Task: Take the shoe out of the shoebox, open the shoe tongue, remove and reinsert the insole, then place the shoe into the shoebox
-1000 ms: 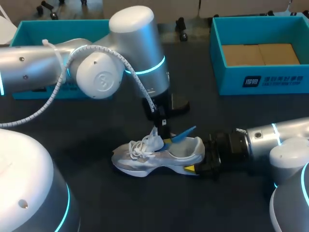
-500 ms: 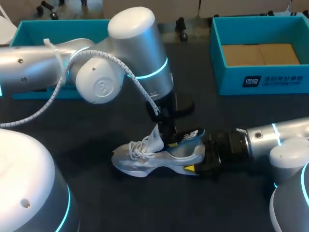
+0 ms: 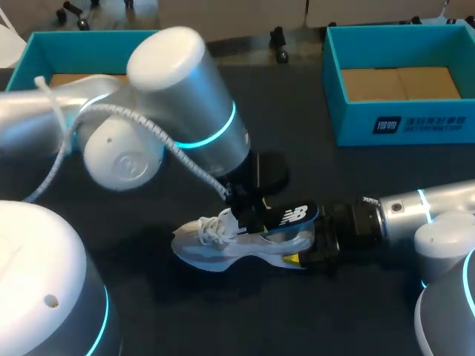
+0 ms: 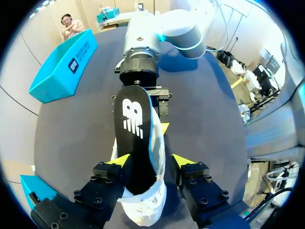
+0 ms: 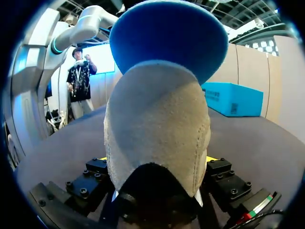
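Shoebox (image 3: 33,52) at far left of desk (image 3: 223,311). Left claw (image 4: 152,161) spread, straddling the shoe's front. Shoe (image 3: 223,248) upright mid-desk, well apart from both boxes. Black insole (image 3: 293,215) lies along its opening, rear end raised above the heel. Right claw (image 5: 156,160) pinching the heel. Second shoebox (image 3: 401,122) far right.

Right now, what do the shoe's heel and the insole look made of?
Shoe heel: grey suede or a synthetic lookalike, matte with fine nap. Insole: probably foam; one face smooth matte black with white print, the other bright blue and faintly fuzzy, maybe cloth-covered. Can't confirm either.
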